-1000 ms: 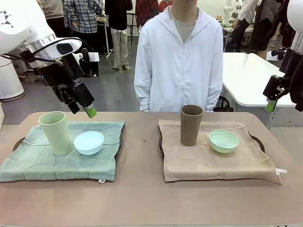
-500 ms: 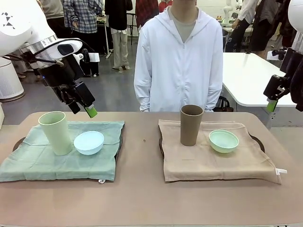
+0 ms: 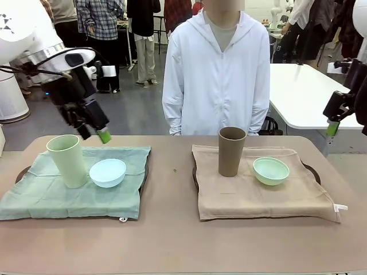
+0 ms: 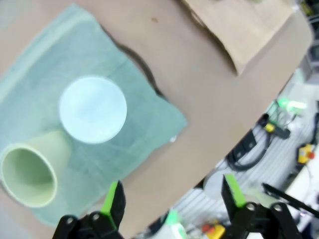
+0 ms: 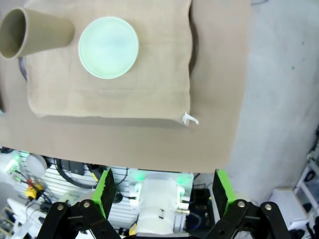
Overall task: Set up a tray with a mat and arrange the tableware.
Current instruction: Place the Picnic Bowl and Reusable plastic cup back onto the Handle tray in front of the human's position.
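On the left a green mat [image 3: 51, 195] covers a dark tray [image 3: 23, 172] and carries a tall pale green cup [image 3: 67, 160] with a light blue bowl [image 3: 108, 172] beside it. On the right a tan mat [image 3: 258, 197] covers another tray [image 3: 311, 169], with a brown cup [image 3: 231, 151] and a mint green bowl [image 3: 270, 171] on it. My left gripper [image 3: 94, 134] hangs open high up by the near edge of the green mat, holding nothing. At the right edge, off the table, my right gripper [image 3: 332, 126] is raised; its wrist view shows it [image 5: 163, 181] open and empty, high above the mint bowl [image 5: 108, 47] and brown cup [image 5: 35, 36].
A person in a white jacket [image 3: 217, 74] stands at the far side of the table, hands out of sight. Bare brown tabletop [image 3: 172, 172] lies between the two trays and along the near edge. A white table [image 3: 304, 91] stands behind at the right.
My left gripper has drawn a little to the left, away from the blue bowl. The right gripper has edged slightly right. The tableware has not moved.
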Available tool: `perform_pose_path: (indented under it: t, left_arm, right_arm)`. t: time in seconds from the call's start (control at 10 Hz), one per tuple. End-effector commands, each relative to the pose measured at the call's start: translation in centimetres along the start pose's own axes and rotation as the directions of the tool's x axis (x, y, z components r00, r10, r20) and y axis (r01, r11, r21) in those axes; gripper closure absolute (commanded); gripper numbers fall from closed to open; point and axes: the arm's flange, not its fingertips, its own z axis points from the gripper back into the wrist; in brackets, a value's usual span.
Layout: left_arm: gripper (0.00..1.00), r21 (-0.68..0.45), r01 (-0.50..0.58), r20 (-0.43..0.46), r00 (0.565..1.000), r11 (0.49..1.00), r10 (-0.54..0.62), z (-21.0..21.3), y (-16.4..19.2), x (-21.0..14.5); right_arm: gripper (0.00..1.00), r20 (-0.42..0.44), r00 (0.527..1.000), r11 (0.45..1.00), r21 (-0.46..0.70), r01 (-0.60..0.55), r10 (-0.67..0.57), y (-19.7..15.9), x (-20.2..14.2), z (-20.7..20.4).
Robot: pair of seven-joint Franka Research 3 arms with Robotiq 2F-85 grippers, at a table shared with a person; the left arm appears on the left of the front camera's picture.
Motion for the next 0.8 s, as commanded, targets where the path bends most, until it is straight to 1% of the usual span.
perform_pose_path:
  t: [0.0,0.1,0.2,0.3,0.4,0.5,0.6,0.7]
  left_arm:
    - [0.0,-0.093,-0.027,-0.103,0.995,0.995,0.017,2.7,7.3,-2.3]
    - [0.0,-0.133,-0.05,-0.112,0.993,0.99,0.036,3.1,9.7,-4.4]
    - [0.0,-0.18,-0.097,-0.07,0.994,0.979,0.086,4.5,12.4,-6.2]
    - [0.0,-0.236,-0.167,0.002,0.985,0.957,0.173,5.6,14.5,-7.8]
    - [0.0,-0.288,-0.224,0.06,0.966,0.931,0.251,6.9,16.5,-9.3]
    - [0.0,-0.316,-0.275,0.1,0.942,0.908,0.32,7.5,18.0,-10.8]
    - [0.0,-0.351,-0.329,0.138,0.908,0.877,0.396,8.3,19.7,-12.4]
    - [0.0,-0.388,-0.386,0.186,0.857,0.837,0.481,8.5,20.4,-14.1]
  right_arm:
    - [0.0,-0.011,0.998,0.993,0.105,0.056,-0.056,-3.5,-0.7,0.1]
    - [0.0,-0.023,0.998,0.981,0.185,0.06,-0.056,-5.3,-1.3,0.4]
    - [0.0,-0.029,0.997,0.947,0.313,0.073,-0.067,-7.3,-1.3,0.8]
    - [0.0,-0.019,0.997,0.909,0.408,0.082,-0.081,-9.4,-1.5,1.0]
    - [0.0,-0.016,0.995,0.864,0.495,0.094,-0.1,-11.3,-1.7,1.0]
    - [0.0,-0.021,0.994,0.819,0.564,0.101,-0.108,-13.4,-2.0,0.7]
    - [0.0,-0.035,0.992,0.771,0.626,0.119,-0.124,-15.0,-2.1,0.2]
    - [0.0,-0.056,0.99,0.742,0.657,0.135,-0.131,-15.9,-2.3,-0.5]
